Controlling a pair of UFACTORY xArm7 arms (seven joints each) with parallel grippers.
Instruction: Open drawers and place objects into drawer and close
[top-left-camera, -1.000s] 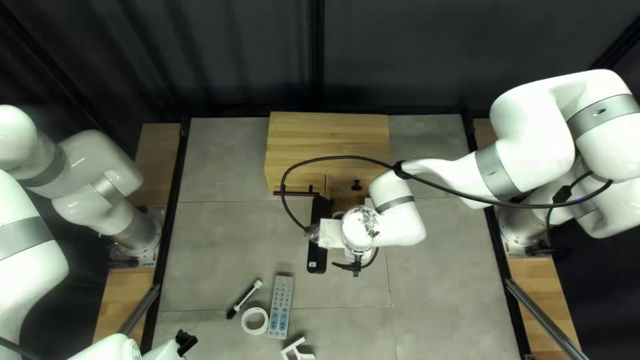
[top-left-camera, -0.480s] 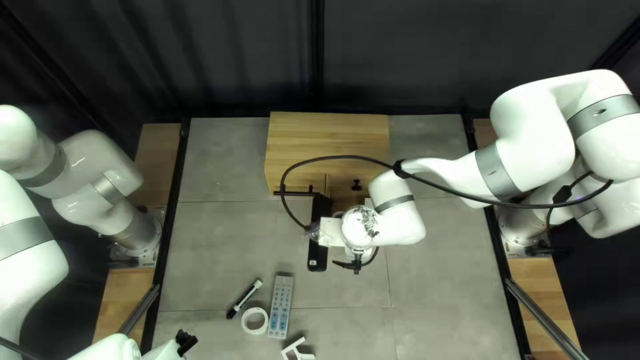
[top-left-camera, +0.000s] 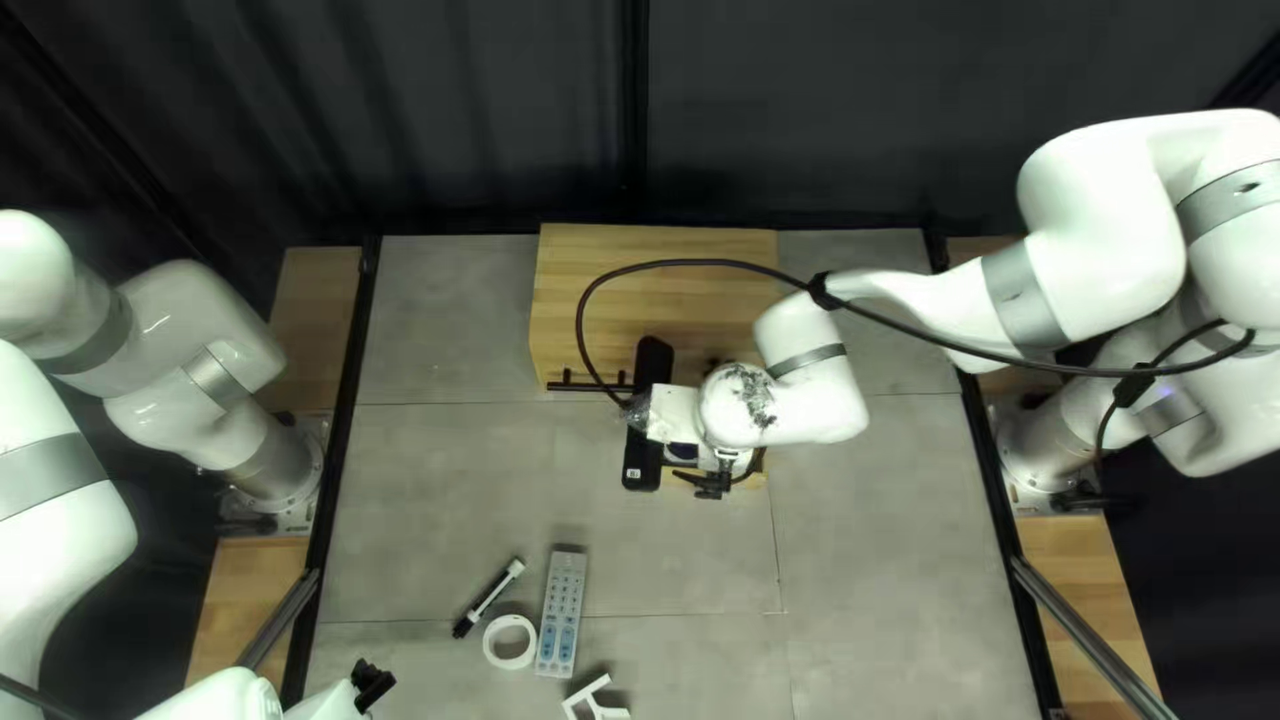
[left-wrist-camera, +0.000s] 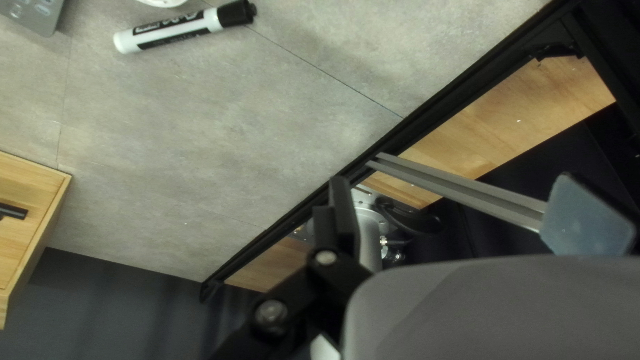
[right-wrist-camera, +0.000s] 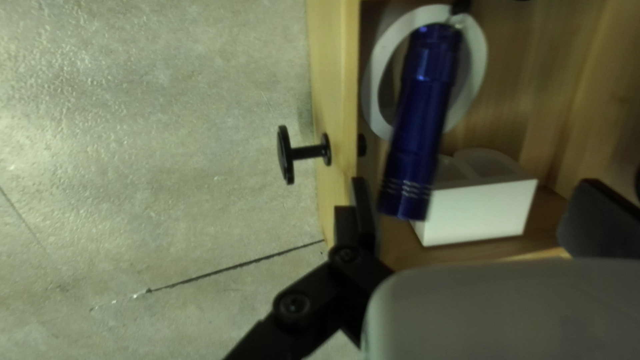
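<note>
My right pincer [right-wrist-camera: 473, 187] and left pincer [left-wrist-camera: 457, 183] stand spread; ahead of the right, the flashlight [right-wrist-camera: 423, 120], riding high, could jam the drawer [right-wrist-camera: 335, 73].

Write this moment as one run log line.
right gripper: open, above open drawer | drawer: blue flashlight, white ring, white box | left gripper: open | table: marker, remote control

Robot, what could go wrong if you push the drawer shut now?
The shiny dark-blue tube lies across the flat white ring, so it might roll or slide when the pale wooden drawer moves. One finger of my open black right pincer looks close to the drawer's front wall, so they could bump.
</note>
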